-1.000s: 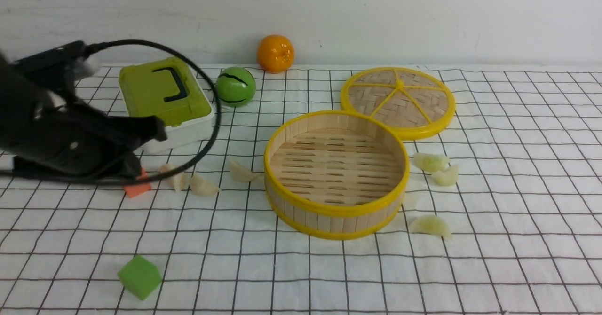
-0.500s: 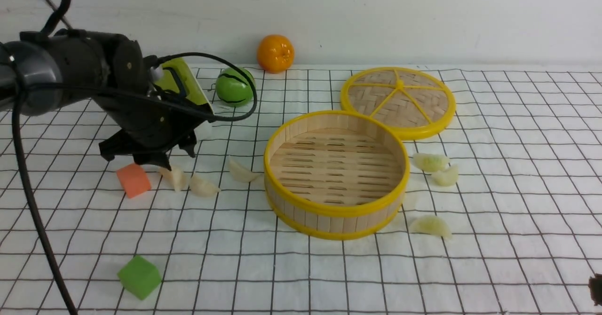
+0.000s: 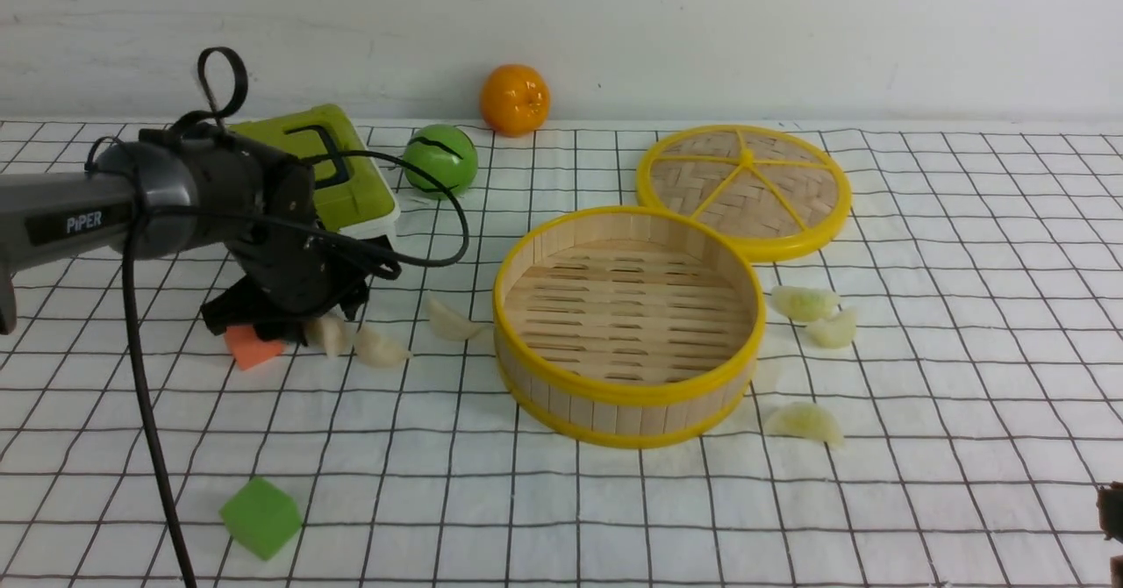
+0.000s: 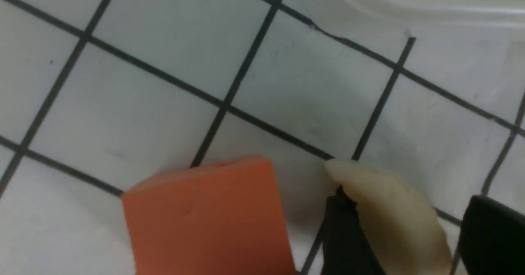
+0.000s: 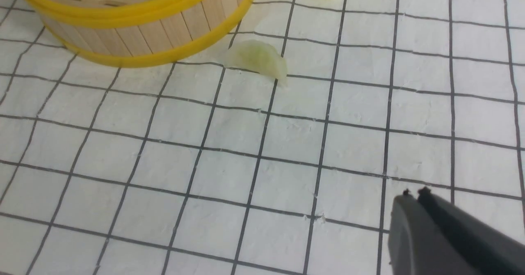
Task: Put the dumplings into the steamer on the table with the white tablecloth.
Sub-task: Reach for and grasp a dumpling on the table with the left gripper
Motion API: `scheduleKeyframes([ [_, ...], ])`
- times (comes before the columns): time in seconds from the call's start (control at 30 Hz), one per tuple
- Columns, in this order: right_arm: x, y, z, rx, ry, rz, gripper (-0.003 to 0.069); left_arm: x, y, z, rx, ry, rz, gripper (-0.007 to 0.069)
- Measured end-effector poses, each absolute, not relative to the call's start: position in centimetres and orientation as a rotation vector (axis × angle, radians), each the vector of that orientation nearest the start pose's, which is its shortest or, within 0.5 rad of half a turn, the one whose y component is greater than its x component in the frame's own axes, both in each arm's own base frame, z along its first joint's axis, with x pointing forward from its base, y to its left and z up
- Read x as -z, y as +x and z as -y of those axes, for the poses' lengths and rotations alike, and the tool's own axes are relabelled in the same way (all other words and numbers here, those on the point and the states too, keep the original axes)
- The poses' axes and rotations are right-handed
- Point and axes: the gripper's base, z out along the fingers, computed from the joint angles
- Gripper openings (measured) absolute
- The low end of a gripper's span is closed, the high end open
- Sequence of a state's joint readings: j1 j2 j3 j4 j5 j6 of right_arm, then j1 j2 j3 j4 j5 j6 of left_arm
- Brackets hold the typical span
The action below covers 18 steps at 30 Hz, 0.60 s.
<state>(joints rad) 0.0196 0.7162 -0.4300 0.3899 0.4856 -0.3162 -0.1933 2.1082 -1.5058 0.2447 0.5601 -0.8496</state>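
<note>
Dropping within the last second, the left gripper [image 3: 303, 325] now sits low over a cream dumpling [image 3: 329, 335] beside the orange cube [image 3: 253, 347], left of the empty steamer [image 3: 627, 392]. Its wrist view shows the fingers [image 4: 344, 234] spread astride that dumpling, not yet pinching, so the first grasp looks imminent. The right wrist view shows the right gripper [image 5: 415, 193] pressed together and idle, well short of a green dumpling [image 5: 258, 59] by the steamer wall.
</note>
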Motion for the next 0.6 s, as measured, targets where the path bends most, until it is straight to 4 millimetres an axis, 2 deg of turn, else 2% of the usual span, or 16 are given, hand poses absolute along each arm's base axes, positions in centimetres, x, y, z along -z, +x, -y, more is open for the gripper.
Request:
scheduleKeyframes([
  [0.13, -25.5, 13.3, -1.9, -0.226, -0.083, -2.217, 0.001, -16.2, 44.4, 7.5, 0.11, -0.614, -2.551, 0.0227],
  [0.27, -25.5, 13.3, -1.9, -0.226, -0.083, -2.217, 0.0014, -17.2, 44.4, 7.5, 0.093, -0.554, -2.564, 0.0229],
  [0.37, -25.5, 13.3, -1.9, -0.226, -0.083, -2.217, 0.0017, -21.0, 44.5, 8.4, 0.129, -0.445, -2.534, 0.0229],
  [0.4, -25.5, 13.3, -1.9, -0.226, -0.083, -2.217, 0.0017, -21.3, 44.5, 8.6, 0.138, -0.435, -2.532, 0.0229],
  [0.43, -25.5, 13.3, -1.9, -0.226, -0.083, -2.217, 0.0018, -24.0, 44.5, 9.8, 0.181, -0.346, -2.504, 0.0229],
  [0.47, -25.5, 13.3, -1.9, -0.225, -0.083, -2.215, 0.0019, -25.6, 44.6, 10.7, 0.209, -0.295, -2.483, 0.0229],
  [0.53, -25.6, 13.4, -1.9, -0.224, -0.081, -2.212, 0.002, -28.2, 44.3, 13.0, 0.275, -0.168, -2.462, 0.0229],
  [0.6, -25.6, 13.4, -1.8, -0.223, -0.081, -2.21, 0.002, -29.8, 43.7, 16.2, 0.353, -0.022, -2.456, 0.0229],
])
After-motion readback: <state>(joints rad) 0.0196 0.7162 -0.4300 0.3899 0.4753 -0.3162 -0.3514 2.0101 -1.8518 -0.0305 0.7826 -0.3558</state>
